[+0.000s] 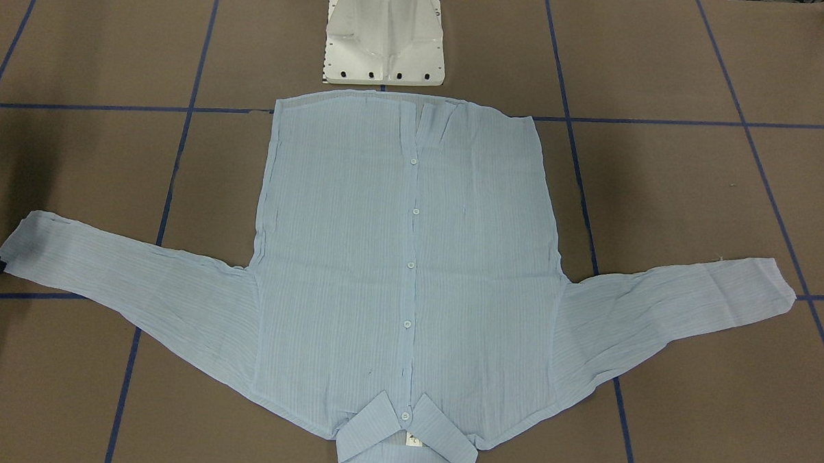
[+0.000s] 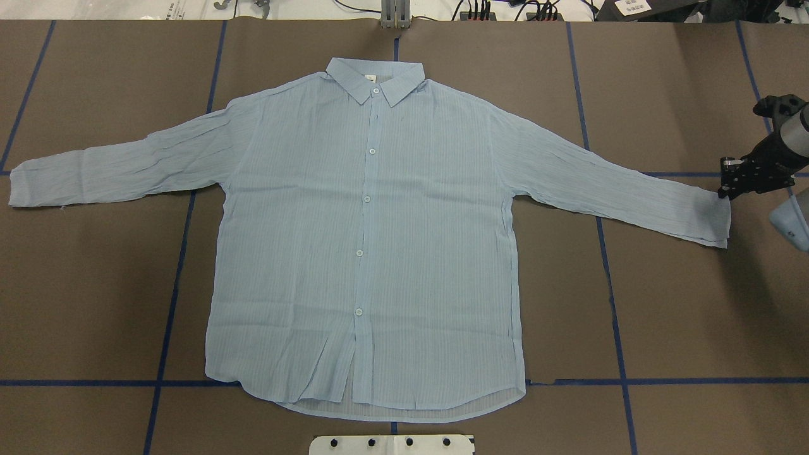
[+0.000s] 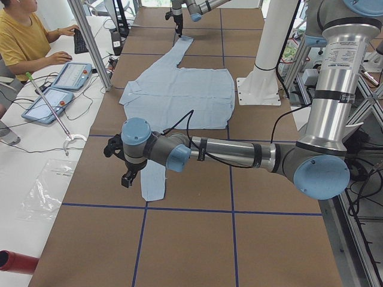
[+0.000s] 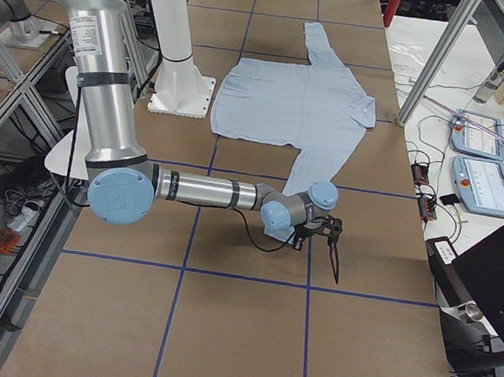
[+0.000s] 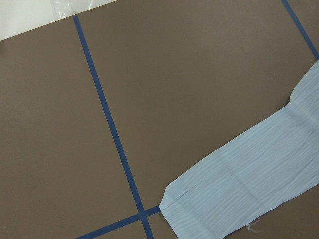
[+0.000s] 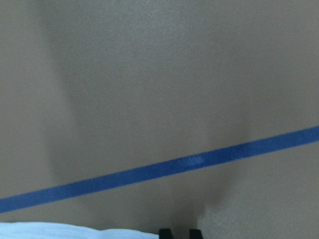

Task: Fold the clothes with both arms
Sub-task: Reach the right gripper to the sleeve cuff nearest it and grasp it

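The clothes are one light-blue striped shirt point(image 2: 379, 240) lying flat and buttoned on the brown table, collar away from the robot and both sleeves spread out. In the front-facing view the shirt point(image 1: 397, 258) has its collar at the bottom. My right gripper point(image 2: 725, 191) sits low at the end of the sleeve on that side, beside the cuff point(image 6: 50, 231). Its fingertips point(image 6: 166, 232) stand close together with nothing between them. My left gripper point(image 3: 127, 178) hovers by the other sleeve's cuff point(image 5: 224, 204). It shows only in the side view, empty, and I cannot tell whether it is open or closed.
The white pedestal base point(image 1: 384, 45) stands just behind the shirt's hem. Blue tape lines point(image 2: 170, 284) cross the table. A seated person point(image 3: 24, 36) works at a side desk with tablets point(image 3: 57, 98). The tablets point(image 4: 489, 172) lie beyond the table's long edge on the collar side.
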Action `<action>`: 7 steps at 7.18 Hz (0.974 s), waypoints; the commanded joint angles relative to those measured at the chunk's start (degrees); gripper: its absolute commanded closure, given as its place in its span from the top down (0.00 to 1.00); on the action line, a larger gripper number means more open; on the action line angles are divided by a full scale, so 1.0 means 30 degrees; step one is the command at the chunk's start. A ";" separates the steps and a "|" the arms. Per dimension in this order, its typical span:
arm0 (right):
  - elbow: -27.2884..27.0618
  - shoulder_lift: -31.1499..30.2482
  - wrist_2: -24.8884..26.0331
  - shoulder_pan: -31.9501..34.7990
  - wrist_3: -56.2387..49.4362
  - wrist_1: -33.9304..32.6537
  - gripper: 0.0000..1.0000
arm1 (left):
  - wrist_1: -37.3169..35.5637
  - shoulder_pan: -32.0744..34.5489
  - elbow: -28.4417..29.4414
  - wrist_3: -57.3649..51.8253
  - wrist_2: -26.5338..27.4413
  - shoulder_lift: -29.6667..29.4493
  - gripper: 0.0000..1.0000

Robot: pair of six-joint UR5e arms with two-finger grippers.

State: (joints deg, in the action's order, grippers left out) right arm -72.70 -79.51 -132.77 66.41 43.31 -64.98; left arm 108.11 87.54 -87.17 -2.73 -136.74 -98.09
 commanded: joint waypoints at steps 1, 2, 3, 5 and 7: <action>-0.0258 0.0049 -0.0331 0.0042 0.0066 0.0009 0.00 | 0.0000 0.0000 -0.0007 0.0000 0.0023 0.0000 1.00; -0.0550 0.0137 -0.0942 0.0274 0.0038 -0.0020 0.00 | 0.0000 0.0000 -0.0181 0.0000 0.0023 0.0000 1.00; -0.1423 0.0312 -0.1673 0.0538 0.0240 -0.0223 0.00 | 0.0029 0.0000 -0.0328 0.0000 0.0023 -0.0029 0.99; -0.2425 0.1591 -0.2060 0.0308 0.3734 -0.0196 0.00 | 0.0000 0.0000 -0.0446 0.0000 -0.0006 -0.0232 0.99; -0.2342 0.4517 -0.1946 -0.1734 0.8425 -0.0225 0.00 | 0.0261 0.0000 -0.0417 0.0000 0.0052 -0.0467 0.99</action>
State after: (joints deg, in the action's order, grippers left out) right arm -79.82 -71.43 -138.85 64.86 59.94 -65.59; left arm 108.34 87.54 -88.41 -2.76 -136.68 -99.04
